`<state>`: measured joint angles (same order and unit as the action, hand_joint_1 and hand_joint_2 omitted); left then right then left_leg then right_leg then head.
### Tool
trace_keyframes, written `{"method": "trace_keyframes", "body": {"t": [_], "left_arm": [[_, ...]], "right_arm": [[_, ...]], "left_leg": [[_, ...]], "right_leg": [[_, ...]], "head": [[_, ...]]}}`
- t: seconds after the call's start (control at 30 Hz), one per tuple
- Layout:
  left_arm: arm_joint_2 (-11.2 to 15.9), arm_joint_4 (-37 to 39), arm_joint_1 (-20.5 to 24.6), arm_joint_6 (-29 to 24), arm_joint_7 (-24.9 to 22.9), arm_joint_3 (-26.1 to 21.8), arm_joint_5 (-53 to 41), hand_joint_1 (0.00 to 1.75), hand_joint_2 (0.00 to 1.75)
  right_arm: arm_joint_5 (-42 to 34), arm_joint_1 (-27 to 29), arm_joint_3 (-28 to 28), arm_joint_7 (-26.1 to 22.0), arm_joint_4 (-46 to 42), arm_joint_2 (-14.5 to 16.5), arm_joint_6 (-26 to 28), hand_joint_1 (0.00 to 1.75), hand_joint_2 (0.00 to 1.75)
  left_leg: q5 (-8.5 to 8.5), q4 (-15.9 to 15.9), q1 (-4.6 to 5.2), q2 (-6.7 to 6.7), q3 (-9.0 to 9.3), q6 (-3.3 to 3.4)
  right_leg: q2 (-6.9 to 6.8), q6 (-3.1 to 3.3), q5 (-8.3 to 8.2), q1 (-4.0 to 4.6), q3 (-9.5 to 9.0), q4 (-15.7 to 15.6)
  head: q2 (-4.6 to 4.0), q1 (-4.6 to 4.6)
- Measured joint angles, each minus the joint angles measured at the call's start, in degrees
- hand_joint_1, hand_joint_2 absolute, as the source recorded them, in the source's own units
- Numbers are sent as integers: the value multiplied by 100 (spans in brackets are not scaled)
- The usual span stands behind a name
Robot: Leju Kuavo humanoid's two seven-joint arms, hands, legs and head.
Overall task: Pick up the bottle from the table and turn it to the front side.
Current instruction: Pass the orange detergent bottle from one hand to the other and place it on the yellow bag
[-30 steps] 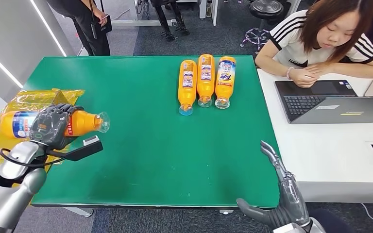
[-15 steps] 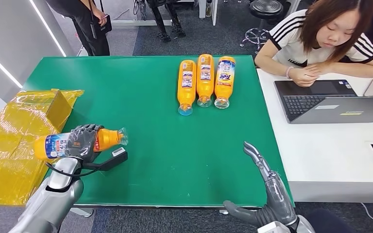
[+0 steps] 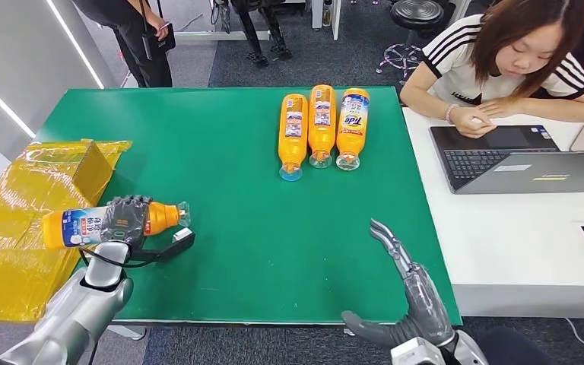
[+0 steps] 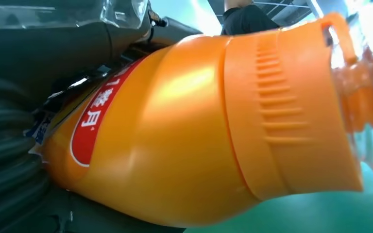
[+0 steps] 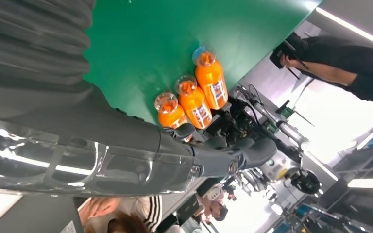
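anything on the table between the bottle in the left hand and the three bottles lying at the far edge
No. In the head view only bare green table lies between the held bottle in the left hand and the three bottles.

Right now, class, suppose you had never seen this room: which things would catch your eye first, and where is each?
First, the orange bottle that the robot's left hand grips on its side above the green table's near left part, beside a yellow wrapped box. Next, three orange bottles lying side by side at the far edge. The right hand, fingers apart, hovers at the near edge.
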<state>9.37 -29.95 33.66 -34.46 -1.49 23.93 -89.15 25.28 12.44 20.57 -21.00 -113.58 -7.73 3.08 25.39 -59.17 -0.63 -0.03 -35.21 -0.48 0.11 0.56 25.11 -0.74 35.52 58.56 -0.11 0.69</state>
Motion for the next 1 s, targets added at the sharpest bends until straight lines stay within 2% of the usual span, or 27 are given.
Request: {"method": "trace_keyframes", "body": {"t": [0.1,0.13,0.53,1.0], "left_arm": [[-64,143,81,3,10,11,11,18,175],[-81,179,105,3,14,14,14,0,175],[-274,555,387,153,768,-217,725,0,175],[-375,639,388,199,988,-589,1039,0,175]], "right_arm": [[30,-43,12,31,19,60,-3,0,175],[33,-50,14,38,25,75,-2,0,175],[-43,-74,15,72,52,135,7,0,175],[-608,-92,-47,75,173,130,-147,0,175]], "left_leg": [[0,0,0,0,0,0],[0,0,-1,0,0,0],[0,0,-1,-1,0,0],[0,0,-1,-2,-1,0]], "right_leg": [[0,0,0,0,0,0],[0,0,0,0,0,0],[-1,0,0,0,0,0],[-1,0,0,0,-1,1]], "head": [[0,0],[0,0],[0,0],[0,0]]}}
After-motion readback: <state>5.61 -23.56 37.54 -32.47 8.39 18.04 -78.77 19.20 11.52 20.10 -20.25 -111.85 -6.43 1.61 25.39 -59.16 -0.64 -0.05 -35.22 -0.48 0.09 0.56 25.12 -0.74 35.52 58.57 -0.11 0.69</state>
